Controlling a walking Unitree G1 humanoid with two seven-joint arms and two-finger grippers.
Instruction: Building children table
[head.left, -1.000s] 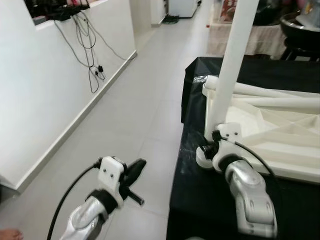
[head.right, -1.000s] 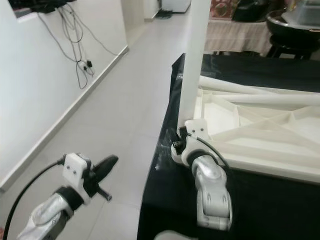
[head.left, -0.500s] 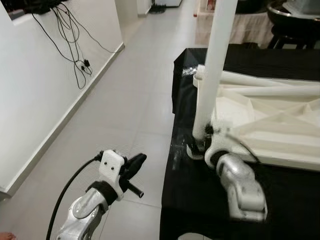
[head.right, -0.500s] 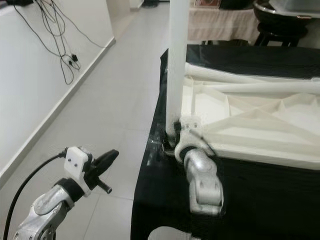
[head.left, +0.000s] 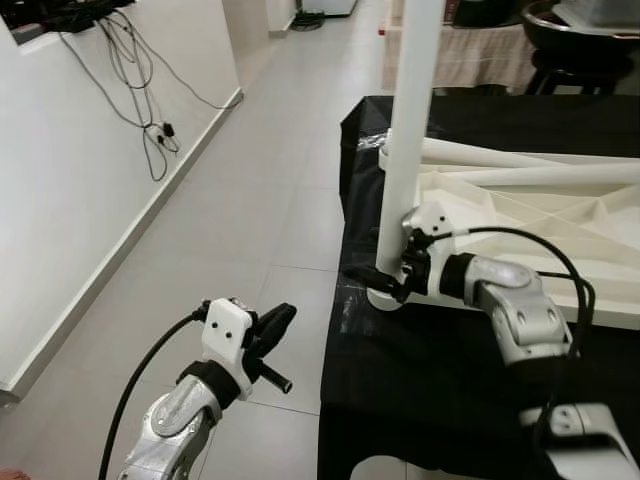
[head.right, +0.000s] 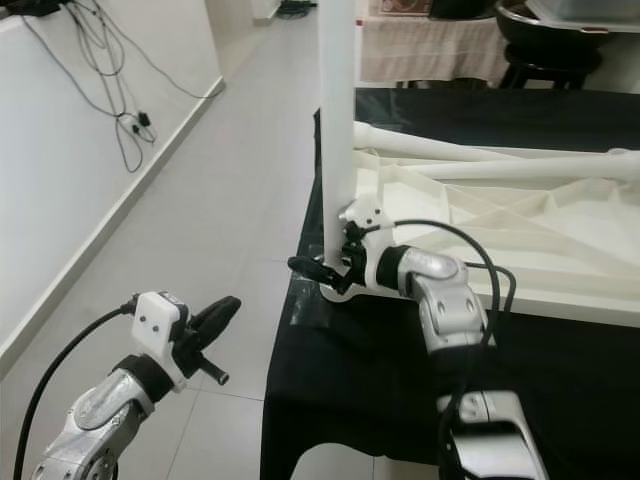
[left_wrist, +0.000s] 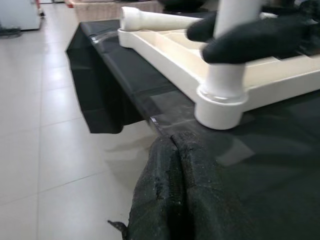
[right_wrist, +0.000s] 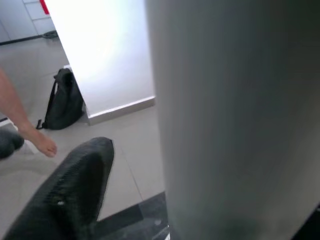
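A black-covered table (head.left: 430, 390) stands on a pale tiled floor (head.left: 250, 200) beside a white wall (head.left: 70, 170) hung with cables (head.left: 150, 110). On the table lies an upturned cream children's tabletop (head.left: 520, 205), ribbed underneath, one white leg (head.left: 408, 140) upright in its near corner socket. The right hand (head.right: 335, 262) is open around that leg low down. The left hand (head.left: 272, 335), fingers pressed together, hovers over the floor just beside the table.

No text, label or number can be read anywhere.

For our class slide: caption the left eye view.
Right end effector is open around the upright white table leg at the upturned tabletop's corner socket.
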